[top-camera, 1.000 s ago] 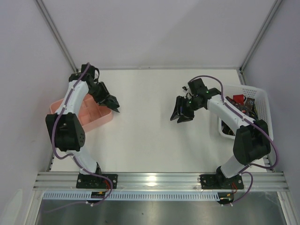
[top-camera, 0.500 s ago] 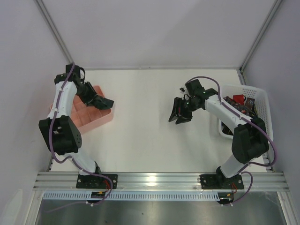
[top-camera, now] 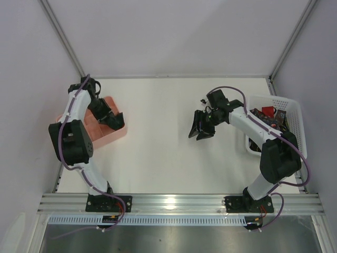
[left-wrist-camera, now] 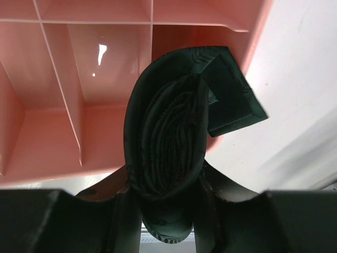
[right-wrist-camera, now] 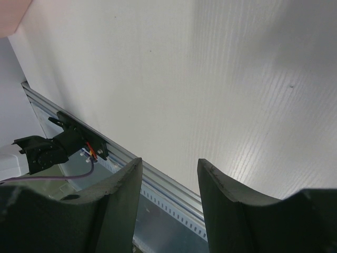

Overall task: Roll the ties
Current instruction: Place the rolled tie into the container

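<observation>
My left gripper (top-camera: 117, 122) is shut on a rolled dark green patterned tie (left-wrist-camera: 168, 132), a flattened coil with its pointed end sticking out to the right. It hangs over the near right compartments of the pink tray (left-wrist-camera: 58, 110), at the tray's right rim (top-camera: 108, 136). My right gripper (top-camera: 199, 133) is open and empty above the bare white table (right-wrist-camera: 210, 63), near the middle. More ties, one red (top-camera: 267, 111) and several dark, lie in the white basket (top-camera: 293, 105) at the right.
The pink tray's compartments in the left wrist view hold nothing. Grey walls close in the left, right and back. The aluminium rail (top-camera: 179, 200) with the arm bases runs along the near edge.
My left arm has moved a little left and towards the near edge, keeping the rolled tie over the tray's right part. My right gripper has shifted only slightly left.
</observation>
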Tool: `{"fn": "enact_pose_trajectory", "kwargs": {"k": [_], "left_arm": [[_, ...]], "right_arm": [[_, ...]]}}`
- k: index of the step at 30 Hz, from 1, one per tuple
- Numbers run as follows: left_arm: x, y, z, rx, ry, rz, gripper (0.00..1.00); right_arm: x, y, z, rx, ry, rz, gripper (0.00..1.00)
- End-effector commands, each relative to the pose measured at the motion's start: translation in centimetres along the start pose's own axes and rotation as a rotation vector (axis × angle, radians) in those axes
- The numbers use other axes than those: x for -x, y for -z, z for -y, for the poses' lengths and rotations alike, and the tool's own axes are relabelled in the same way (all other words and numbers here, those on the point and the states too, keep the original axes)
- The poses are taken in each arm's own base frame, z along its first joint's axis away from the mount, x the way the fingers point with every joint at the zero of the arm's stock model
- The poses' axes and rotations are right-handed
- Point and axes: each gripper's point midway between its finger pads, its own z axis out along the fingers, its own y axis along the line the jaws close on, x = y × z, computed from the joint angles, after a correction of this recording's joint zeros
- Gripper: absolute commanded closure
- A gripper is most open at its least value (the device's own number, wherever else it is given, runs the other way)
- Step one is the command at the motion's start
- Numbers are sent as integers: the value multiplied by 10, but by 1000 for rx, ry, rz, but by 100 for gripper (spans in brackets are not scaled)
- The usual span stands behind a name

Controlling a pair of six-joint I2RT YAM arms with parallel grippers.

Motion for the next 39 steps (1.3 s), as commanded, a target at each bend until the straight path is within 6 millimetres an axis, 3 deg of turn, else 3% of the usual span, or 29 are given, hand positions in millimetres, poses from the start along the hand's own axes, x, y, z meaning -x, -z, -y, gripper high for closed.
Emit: {"fn": "enact_pose_trajectory", "kwargs": {"k": [1, 11, 18, 27, 28, 30, 32, 36, 38, 39], "left_arm": [[11, 7, 11, 15, -13, 46, 100], [14, -24, 39, 86, -50, 6, 99], [13, -46, 20, 207, -49, -10, 100], [15, -69, 17, 255, -57, -56, 100], [16, -70, 20, 249, -60, -50, 97], [17, -67, 21, 241, -59, -44, 72], [17, -64, 20, 253, -64, -40, 56], [17, -56, 14, 284, -61, -20, 44], [14, -55, 11, 296, -54, -23, 32], [14, -54, 10, 300, -53, -23, 32]], "right_arm": [[9, 2, -8, 19, 19, 30, 48], [9, -4, -3, 10, 11, 18, 48], [12, -1, 1, 6, 2, 31, 48], [19, -3, 4, 11, -8, 34, 48], [20, -2, 4, 11, -11, 36, 48], [21, -1, 4, 11, -10, 40, 48], [21, 0, 5, 13, -12, 40, 48], [23, 2, 5, 20, -15, 46, 48], [24, 2, 3, 25, -16, 48, 48], [25, 2, 3, 25, -16, 51, 48]]}}
